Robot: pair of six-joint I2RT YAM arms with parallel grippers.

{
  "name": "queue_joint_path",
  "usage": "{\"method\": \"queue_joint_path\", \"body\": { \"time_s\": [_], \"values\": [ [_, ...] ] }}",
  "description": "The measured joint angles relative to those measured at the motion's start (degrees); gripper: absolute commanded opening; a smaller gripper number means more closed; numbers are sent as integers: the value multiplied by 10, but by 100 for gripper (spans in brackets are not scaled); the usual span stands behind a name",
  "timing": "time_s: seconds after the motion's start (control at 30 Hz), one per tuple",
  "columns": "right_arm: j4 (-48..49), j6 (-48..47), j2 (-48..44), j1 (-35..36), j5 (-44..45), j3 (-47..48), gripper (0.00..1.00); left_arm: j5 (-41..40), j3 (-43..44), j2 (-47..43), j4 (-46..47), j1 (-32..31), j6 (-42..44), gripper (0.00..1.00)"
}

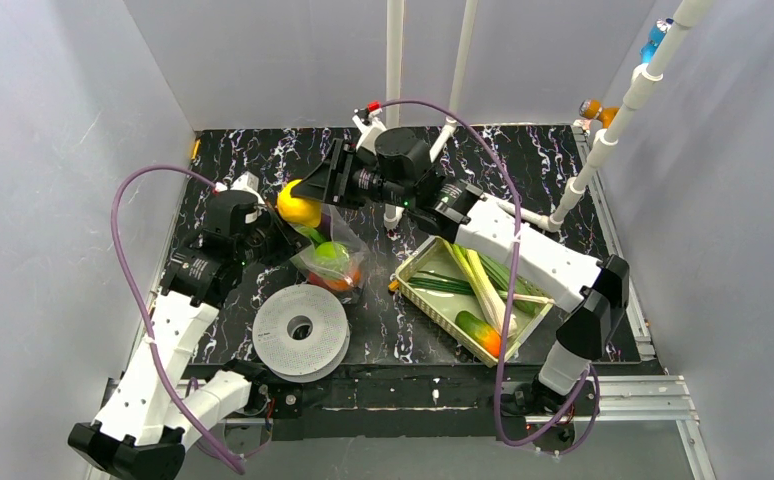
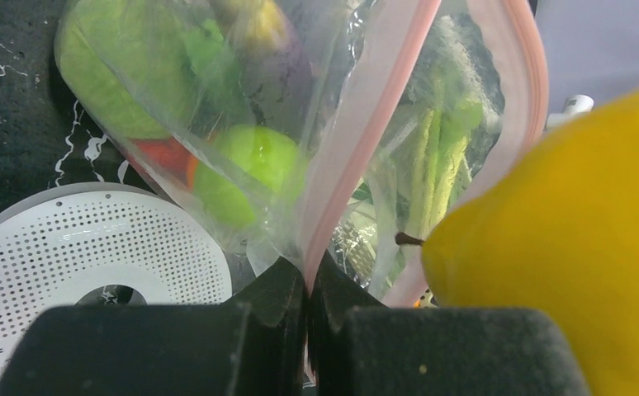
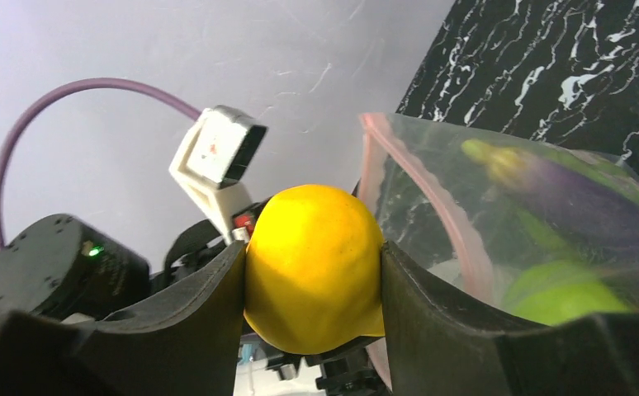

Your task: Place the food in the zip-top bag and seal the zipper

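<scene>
The clear zip-top bag (image 1: 335, 262) hangs mouth-up left of centre, with a green apple (image 2: 254, 157), a red piece (image 2: 163, 155), a purple eggplant (image 3: 564, 194) and a green cabbage (image 2: 106, 78) inside. My left gripper (image 2: 308, 276) is shut on the bag's pink zipper strip (image 2: 366, 132) and holds the mouth open. My right gripper (image 3: 312, 272) is shut on a yellow pear (image 3: 312, 264) and holds it just above the bag's mouth, beside the left gripper (image 1: 263, 232). The pear (image 1: 298, 206) also fills the right of the left wrist view (image 2: 564, 247).
A white round spool (image 1: 301, 328) lies in front of the bag. A pale yellow tray (image 1: 413, 262) to the right holds leeks (image 1: 483, 285), a cucumber (image 1: 443, 285) and a green-orange piece (image 1: 481, 332). White poles stand at the back and right.
</scene>
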Motion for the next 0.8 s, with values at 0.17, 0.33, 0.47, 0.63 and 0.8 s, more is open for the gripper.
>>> {"method": "queue_joint_path", "body": {
  "time_s": [0.17,0.33,0.47,0.63,0.8],
  "values": [
    [-17,-28,13,0,13,2,35,-13,2,-13,-16,0,11,0],
    [-64,-87,40,0,31,43,57,-15,6,-14,-26,0,11,0],
    [-112,-136,64,0,29,91,81,-10,6,-14,-24,0,6,0],
    [-166,-192,112,0,-3,185,98,-9,9,-14,-25,0,1,0],
    [-213,-231,123,0,-20,221,98,-9,12,-17,-25,0,-6,0]
  ]
}}
